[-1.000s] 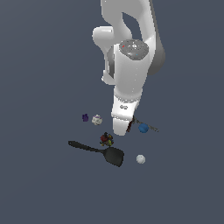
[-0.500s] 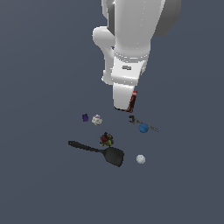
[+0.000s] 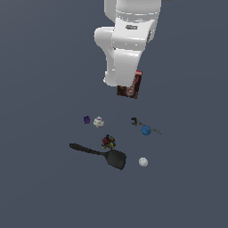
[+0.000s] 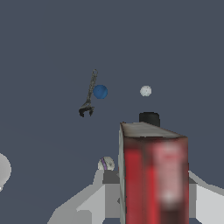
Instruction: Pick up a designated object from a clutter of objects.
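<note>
Overhead, the white arm's gripper (image 3: 130, 89) is seen clenched on the flat red-and-brown box (image 3: 131, 86) (white round mark showing), which is held high above the clutter. On the floor one black spatula (image 3: 101, 154) is laid, then one thin dark metal tool (image 3: 143, 126), one blue ball (image 3: 146, 130), one white ball (image 3: 143, 162), one whitish die-like lump (image 3: 98, 122), one multicoloured lump (image 3: 107, 142) and one purple bit (image 3: 87, 119). Both views show the spatula; the wrist view shows the box's glossy face (image 4: 153, 175) close.
</note>
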### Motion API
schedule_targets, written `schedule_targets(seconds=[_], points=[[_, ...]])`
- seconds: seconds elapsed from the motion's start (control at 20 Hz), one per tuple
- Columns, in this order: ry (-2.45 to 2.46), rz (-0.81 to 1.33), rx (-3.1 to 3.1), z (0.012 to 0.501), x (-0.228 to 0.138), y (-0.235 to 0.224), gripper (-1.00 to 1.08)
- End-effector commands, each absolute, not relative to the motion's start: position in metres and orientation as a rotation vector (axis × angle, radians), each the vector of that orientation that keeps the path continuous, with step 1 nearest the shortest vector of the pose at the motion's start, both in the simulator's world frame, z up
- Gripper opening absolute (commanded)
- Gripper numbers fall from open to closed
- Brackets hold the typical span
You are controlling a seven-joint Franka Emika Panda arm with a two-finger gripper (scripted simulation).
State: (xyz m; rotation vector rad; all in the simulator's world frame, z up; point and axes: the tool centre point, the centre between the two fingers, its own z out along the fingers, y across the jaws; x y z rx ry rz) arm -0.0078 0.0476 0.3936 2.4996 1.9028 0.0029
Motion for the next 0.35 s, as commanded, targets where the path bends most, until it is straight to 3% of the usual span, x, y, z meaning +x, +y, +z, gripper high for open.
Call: schedule_targets(seconds=[0.0,0.3], points=[[1.903,0.001,2.501,0.4040,-0.0095,0.0472,-1.00],[1.902,0.001,2.501,0.4135,-0.0106,0.0468,-1.00]])
